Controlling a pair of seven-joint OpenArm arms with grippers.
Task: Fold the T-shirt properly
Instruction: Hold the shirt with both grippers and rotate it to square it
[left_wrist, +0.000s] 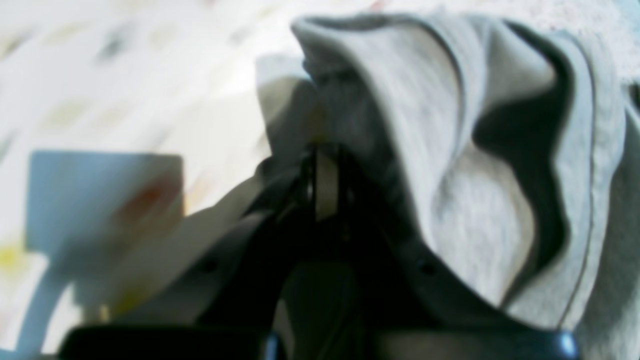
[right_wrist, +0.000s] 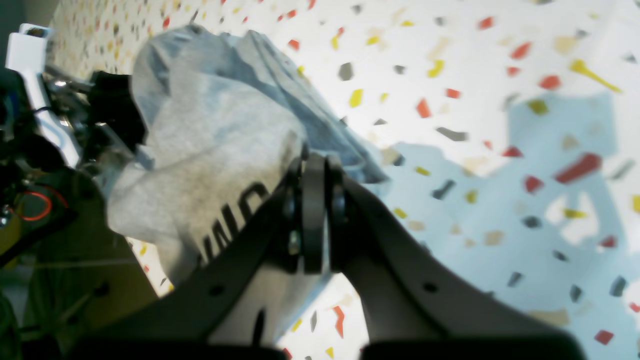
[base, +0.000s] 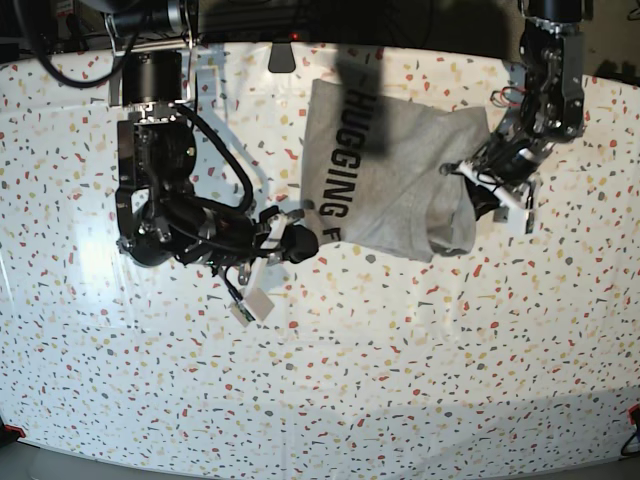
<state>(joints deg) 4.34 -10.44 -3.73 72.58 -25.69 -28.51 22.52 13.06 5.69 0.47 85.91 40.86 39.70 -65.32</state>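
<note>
The heather-grey T-shirt (base: 400, 170) lies bunched near the back middle of the table, with black lettering running along its left edge. My right gripper (base: 303, 240) is at the shirt's front-left corner. In the right wrist view the right gripper (right_wrist: 312, 170) is shut on the edge of the T-shirt (right_wrist: 210, 130), beside the lettering. My left gripper (base: 468, 192) is at the shirt's right edge, where the cloth is folded over. In the left wrist view the T-shirt (left_wrist: 450, 150) wraps in thick folds around the left gripper (left_wrist: 325, 170), which is shut on it.
The white, colour-speckled table (base: 320, 380) stretches wide in front of the shirt. The right arm's body and cables (base: 160, 200) stand at the left, with a small white block (base: 250, 300) hanging below it. The left arm's column (base: 550, 80) stands at the back right.
</note>
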